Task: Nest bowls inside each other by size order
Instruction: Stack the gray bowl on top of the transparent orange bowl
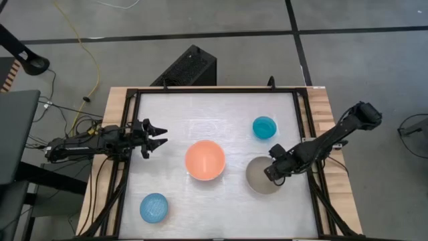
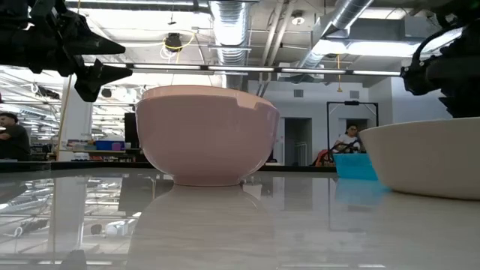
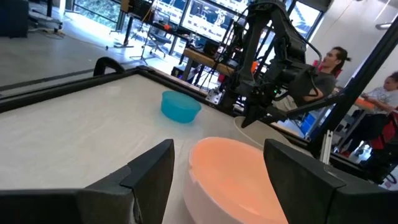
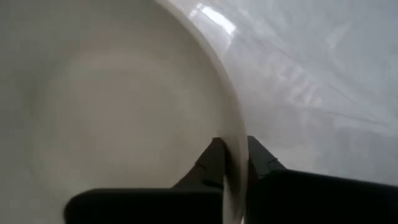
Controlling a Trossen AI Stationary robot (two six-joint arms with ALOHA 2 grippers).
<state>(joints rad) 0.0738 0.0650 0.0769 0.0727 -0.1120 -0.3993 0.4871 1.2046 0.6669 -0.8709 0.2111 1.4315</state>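
Note:
A salmon-pink bowl [image 1: 204,160] stands upright on its base at the table's middle; a pale rim shows around it, and I cannot tell whether that is another bowl. A grey-beige bowl [image 1: 259,177] lies to its right. My right gripper [image 1: 275,171] is shut on that bowl's rim. A small teal-blue bowl [image 1: 264,127] stands farther back. A light blue bowl [image 1: 154,207] stands near the front left. My left gripper [image 1: 159,137] is open and empty above the table, left of the salmon bowl [image 3: 233,174]. My right gripper holds the grey-beige bowl by its rim [image 4: 234,134] on the side toward the table's right edge. One finger is inside the bowl and one outside, with the wall pinched between them. The fingers come slanting down from the right. The bowl [image 2: 427,157] stays mouth up.
A black frame [image 1: 304,120] runs around the white table top. Free surface lies between the salmon bowl and the light blue bowl and along the far edge. People [image 3: 329,68] show in the room beyond the table.

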